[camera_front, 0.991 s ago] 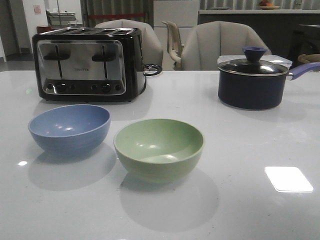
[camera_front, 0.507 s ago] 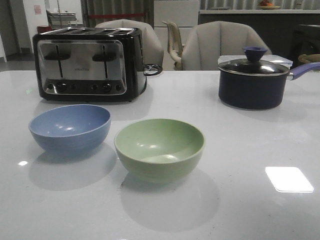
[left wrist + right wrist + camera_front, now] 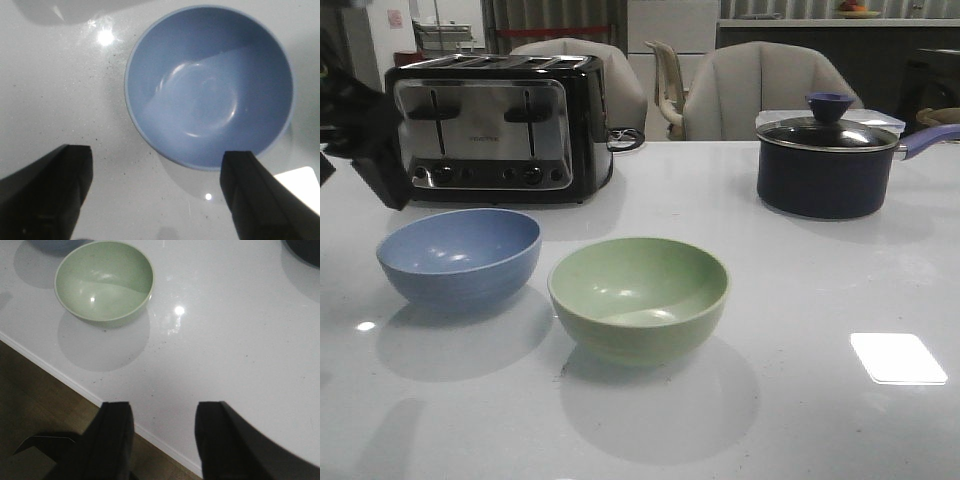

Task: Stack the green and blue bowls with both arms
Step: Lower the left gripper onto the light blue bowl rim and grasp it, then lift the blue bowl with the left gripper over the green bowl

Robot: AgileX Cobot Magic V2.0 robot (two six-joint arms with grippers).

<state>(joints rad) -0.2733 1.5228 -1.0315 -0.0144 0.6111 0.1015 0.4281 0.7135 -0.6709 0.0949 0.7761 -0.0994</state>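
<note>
The dusty blue bowl [image 3: 460, 258] stands upright on the white table, left of the pale green bowl [image 3: 638, 297]; the two are close but apart. My left arm [image 3: 365, 125] hangs at the far left, in front of the toaster's left end. The left gripper [image 3: 156, 155] is open above the table just beside the blue bowl [image 3: 209, 85], with nothing between its fingers. The right gripper [image 3: 163, 407] is open and empty over the table's near edge, well away from the green bowl [image 3: 104, 280]. It does not show in the front view.
A black and chrome toaster [image 3: 490, 125] stands behind the blue bowl. A dark lidded saucepan [image 3: 825, 165] with a blue knob sits at the back right. The table's near edge [image 3: 75, 385] drops to a wooden floor. Chairs stand beyond the table.
My left arm has come into the front view at the upper left. Both bowls stay where they were.
</note>
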